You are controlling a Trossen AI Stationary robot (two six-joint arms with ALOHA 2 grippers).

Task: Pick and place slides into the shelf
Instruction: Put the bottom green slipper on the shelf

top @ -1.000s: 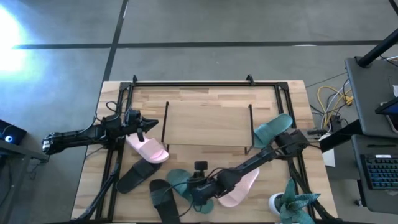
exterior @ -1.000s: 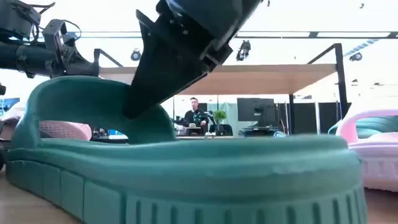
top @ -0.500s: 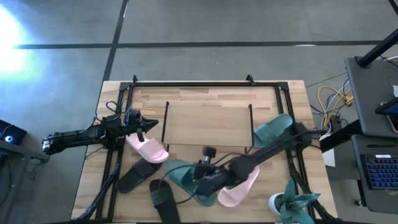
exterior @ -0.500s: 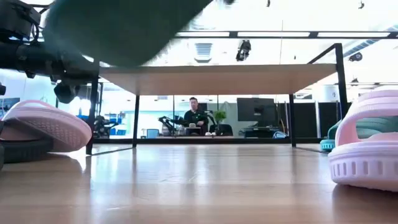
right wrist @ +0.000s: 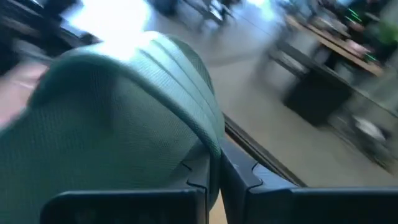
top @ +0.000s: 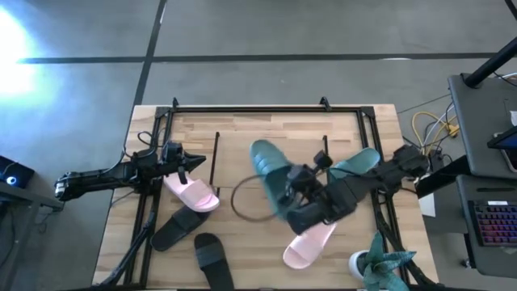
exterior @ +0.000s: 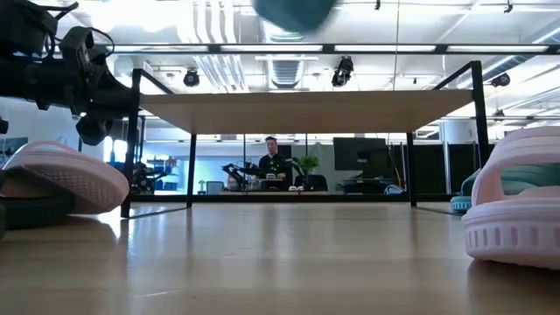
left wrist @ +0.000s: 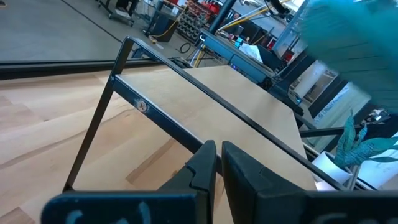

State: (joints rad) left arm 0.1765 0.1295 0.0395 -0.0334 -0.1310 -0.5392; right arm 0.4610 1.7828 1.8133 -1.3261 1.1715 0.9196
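Slides, six, three colours. Teal slide (top: 271,174): clamped by its ribbed strap between the closed fingers of the right gripper (top: 295,182), held in the air over the shelf (top: 242,158) board, tilted; in the low view only a blurred teal patch (exterior: 296,10) shows at the upper edge, clear of the table (top: 380,121). Right wrist view: slide (right wrist: 124,112) fills about the left half of the picture, pinched at the fingers (right wrist: 239,180). Second teal slide (top: 355,168): lying at the shelf's right end, partly under the right arm. Pink slide (top: 192,192): on the table at the shelf's left front corner, just beside the left gripper (top: 187,159). Second pink slide (top: 308,244): on the table near the front edge, below the right gripper. Black slides, two (top: 179,226) (top: 212,257): on the table at front left, near each other. Left gripper: fingers (left wrist: 205,165) pressed together, holding nothing, hanging by the shelf's left end rod. Shelf: light board on thin black rods, mid-table, nothing resting on the board. A person (exterior: 273,162) sits in the room beyond the table
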